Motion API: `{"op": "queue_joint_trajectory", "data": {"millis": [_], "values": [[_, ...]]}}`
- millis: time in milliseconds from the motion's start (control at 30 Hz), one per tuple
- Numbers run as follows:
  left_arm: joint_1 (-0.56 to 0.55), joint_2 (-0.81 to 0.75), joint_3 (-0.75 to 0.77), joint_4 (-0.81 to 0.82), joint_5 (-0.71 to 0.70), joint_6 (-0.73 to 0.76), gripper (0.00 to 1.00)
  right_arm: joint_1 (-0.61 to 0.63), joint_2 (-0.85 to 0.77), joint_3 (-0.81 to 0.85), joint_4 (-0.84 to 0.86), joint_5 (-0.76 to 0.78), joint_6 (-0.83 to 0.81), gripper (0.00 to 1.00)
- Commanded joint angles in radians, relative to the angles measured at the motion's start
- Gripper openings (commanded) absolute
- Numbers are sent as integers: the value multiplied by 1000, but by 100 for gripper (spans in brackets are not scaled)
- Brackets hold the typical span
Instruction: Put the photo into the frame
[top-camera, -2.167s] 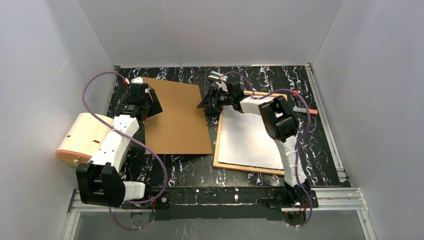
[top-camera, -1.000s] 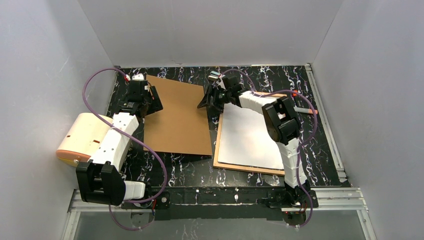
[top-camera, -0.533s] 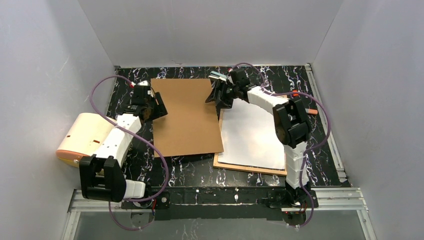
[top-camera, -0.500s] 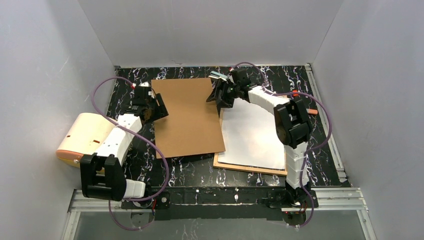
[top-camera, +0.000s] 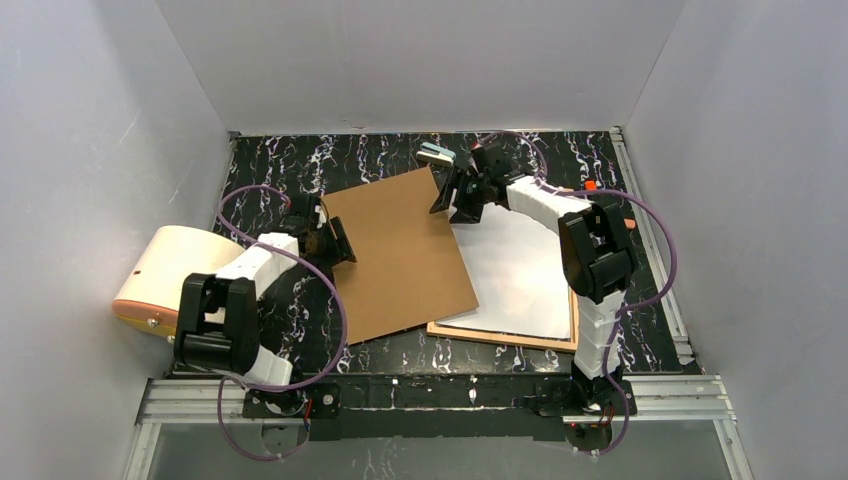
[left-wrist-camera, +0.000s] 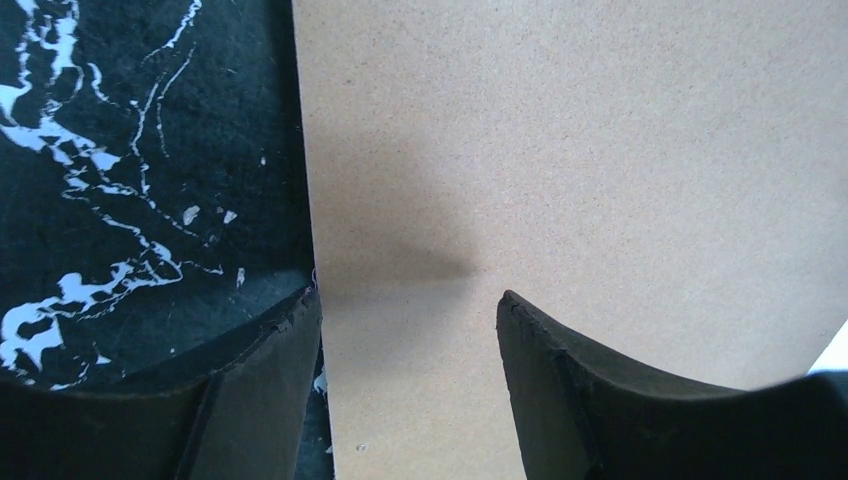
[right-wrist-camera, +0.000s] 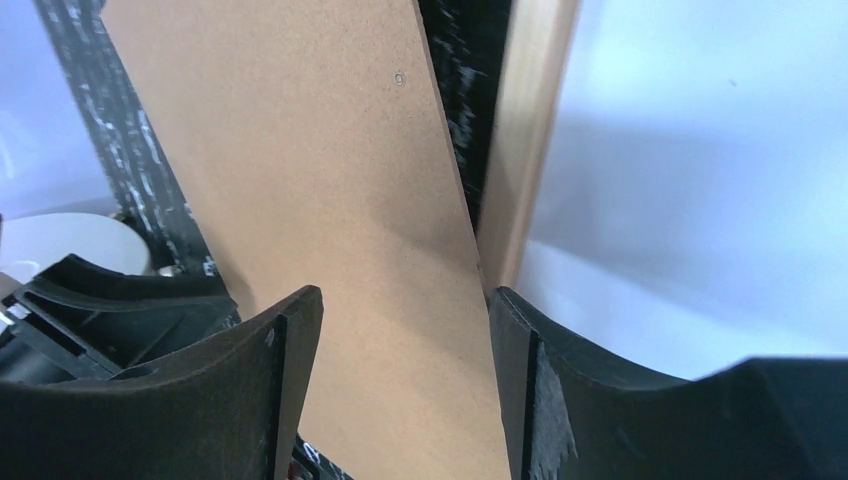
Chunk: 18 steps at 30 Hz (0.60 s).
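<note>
Brown backing board (top-camera: 405, 255) lay slanted across the table (top-camera: 280, 170), and its right side covered the left border of the frame (top-camera: 500, 338) and a strip of the photo (top-camera: 520, 268). The photo rested inside the frame on the right side of the table, and it showed only a plain white face. The left gripper (top-camera: 335, 243) stood at the left edge of the board with its jaws apart, one finger over the table and one over the board, and nothing was clamped. The right gripper (top-camera: 455, 195) stood at the far right corner of the board, also with the jaws apart, and the board's edge ran between its fingers. In my judgement the main danger was this overlap. If the board was pushed more to the right, its edge could rub on the photo and move it out of its seat, or bend a corner. The board could also catch on the wooden border and drag the whole frame. Because neither gripper pinched the board, it could slip or turn in a way that was not wanted.
</note>
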Motion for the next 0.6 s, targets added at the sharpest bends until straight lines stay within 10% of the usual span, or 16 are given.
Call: {"op": "queue_joint_trajectory", "data": {"millis": [0,333,567], "values": [[-36,12,0,138,148,-37,60,25,-51,-21,-35,-89,12,62],[-36,37,-39,110,79,-19,56,-11,-61,-64,-95,-9,-59,57],[-36,50,-36,62,17,-9,53,-36,-124,-148,-104,9,-147,71]]}}
